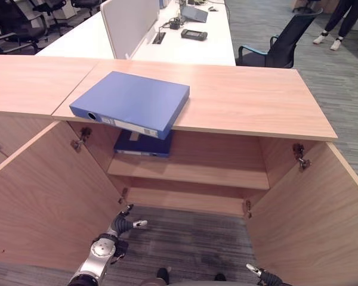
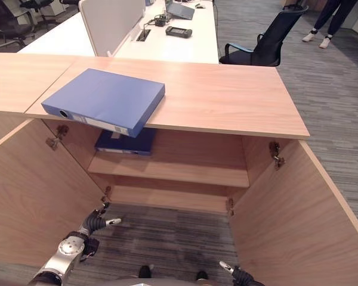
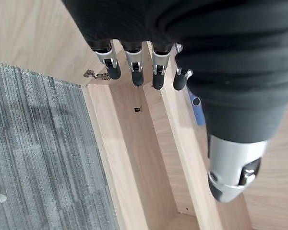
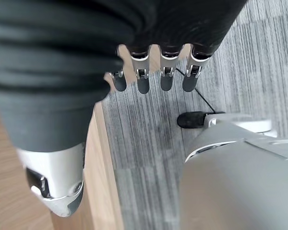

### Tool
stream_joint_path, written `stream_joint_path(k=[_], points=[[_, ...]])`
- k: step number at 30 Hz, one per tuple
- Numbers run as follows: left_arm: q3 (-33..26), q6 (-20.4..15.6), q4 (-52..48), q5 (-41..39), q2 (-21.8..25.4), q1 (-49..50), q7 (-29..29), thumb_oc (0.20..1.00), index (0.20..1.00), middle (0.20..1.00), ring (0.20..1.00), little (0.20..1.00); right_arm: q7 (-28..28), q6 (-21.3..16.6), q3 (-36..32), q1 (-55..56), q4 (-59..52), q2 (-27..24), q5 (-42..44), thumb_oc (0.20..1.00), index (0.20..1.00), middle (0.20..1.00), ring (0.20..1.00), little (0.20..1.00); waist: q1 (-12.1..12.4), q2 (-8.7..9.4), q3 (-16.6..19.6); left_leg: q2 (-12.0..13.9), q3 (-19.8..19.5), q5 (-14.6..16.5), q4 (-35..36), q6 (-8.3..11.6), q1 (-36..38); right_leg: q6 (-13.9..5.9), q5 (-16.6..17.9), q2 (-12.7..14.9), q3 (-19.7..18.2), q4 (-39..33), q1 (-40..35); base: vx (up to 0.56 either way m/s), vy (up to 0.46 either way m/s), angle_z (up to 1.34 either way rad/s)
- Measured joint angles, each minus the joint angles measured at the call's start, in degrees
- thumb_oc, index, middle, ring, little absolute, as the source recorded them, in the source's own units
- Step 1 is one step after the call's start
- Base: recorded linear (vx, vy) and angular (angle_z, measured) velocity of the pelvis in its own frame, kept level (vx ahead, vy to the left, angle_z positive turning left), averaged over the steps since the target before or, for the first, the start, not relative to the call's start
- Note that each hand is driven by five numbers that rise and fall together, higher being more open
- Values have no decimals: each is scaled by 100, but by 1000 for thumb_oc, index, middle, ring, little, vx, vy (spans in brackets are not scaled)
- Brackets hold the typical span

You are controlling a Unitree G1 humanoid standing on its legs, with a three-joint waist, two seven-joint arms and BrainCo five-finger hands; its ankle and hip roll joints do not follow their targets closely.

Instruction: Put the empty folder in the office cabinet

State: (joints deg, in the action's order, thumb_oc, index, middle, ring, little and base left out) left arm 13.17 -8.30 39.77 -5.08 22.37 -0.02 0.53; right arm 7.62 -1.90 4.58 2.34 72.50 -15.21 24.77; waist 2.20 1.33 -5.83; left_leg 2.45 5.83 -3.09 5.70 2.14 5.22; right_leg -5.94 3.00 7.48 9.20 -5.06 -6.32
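A blue folder (image 1: 131, 102) lies flat on the wooden top of the office cabinet (image 1: 244, 101), its spine corner jutting past the front edge. A darker blue folder (image 1: 143, 145) lies on the upper shelf (image 1: 215, 173) inside, at the left. Both cabinet doors stand wide open. My left hand (image 1: 120, 227) hangs low before the left door, open, its fingers (image 3: 134, 72) straight and holding nothing. My right hand (image 1: 265, 277) is at the bottom edge of the eye views, near the right door. It is open too, its fingers (image 4: 165, 79) straight over the carpet.
The open left door (image 1: 42, 196) and right door (image 1: 310, 220) flank the grey carpet in front of the cabinet. Behind it stand a white desk (image 1: 215, 42) with a divider panel (image 1: 128, 24), a black office chair (image 1: 280, 44) and a person's legs (image 1: 340, 24).
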Motion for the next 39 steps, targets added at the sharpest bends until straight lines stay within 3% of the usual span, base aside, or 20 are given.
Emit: stream_joint_path(k=[4,7,15,19,23,31,35,39], points=[[-14,1,-395,218,34,16,6,1000,1000,1000,1000,1000,15,1,-35,118,-12,-43,-122,1000,1000,1000,1000,1000,-16,24,19,18,-12,-1,1,7,26,5,-4,-18,15,-1,-38,7,-35,1],[-67,38,-990,982,245,86,186,1000,1000,1000,1000,1000,-13,0,-41,181,-12,-21,-141,1000,1000,1000,1000,1000,7,81,52,33,-67,46,4,62,13,9,-10,-26,53,-31,-75,24,-49,7],[-526,-16,-2200,3395,1070,208,1468,1000,1000,1000,1000,1000,-132,-37,39,437,-7,199,-186,1000,1000,1000,1000,1000,59,235,315,58,-111,63,5,73,-13,17,-47,-55,80,-33,-74,26,-41,2],[-898,10,-2667,4278,1284,222,1943,1000,1000,1000,1000,1000,-132,-51,77,520,-8,251,-185,1000,1000,1000,1000,1000,80,283,376,61,-115,52,5,91,-5,38,-33,-58,82,-34,-79,7,-16,0],[-916,134,-2917,4938,1569,210,2304,1000,1000,1000,1000,1000,-130,-61,186,543,-8,281,-184,1000,1000,1000,1000,1000,87,275,388,60,-115,45,4,96,13,39,-31,-60,82,-34,-79,0,0,0],[-907,128,-3201,5347,1748,28,2527,1000,1000,1000,1000,1000,-130,-131,189,593,1,281,-183,1000,1000,1000,1000,1000,67,228,414,62,-114,39,4,97,31,39,-31,-64,80,-33,-85,0,0,0],[-848,82,-3258,5563,2292,-316,2564,1000,1000,1000,1000,1000,-127,-165,233,587,14,269,-184,1000,1000,1000,1000,1000,14,212,424,69,-108,35,4,105,29,37,-29,-71,74,-34,-84,0,0,0],[-699,91,-3257,5574,2409,-657,2615,1000,1000,1000,1000,1000,-121,-174,249,606,9,270,-183,1000,1000,1000,1000,1000,-1,165,439,71,-68,14,4,76,62,37,-28,-72,41,-33,-88,5,7,-4]])
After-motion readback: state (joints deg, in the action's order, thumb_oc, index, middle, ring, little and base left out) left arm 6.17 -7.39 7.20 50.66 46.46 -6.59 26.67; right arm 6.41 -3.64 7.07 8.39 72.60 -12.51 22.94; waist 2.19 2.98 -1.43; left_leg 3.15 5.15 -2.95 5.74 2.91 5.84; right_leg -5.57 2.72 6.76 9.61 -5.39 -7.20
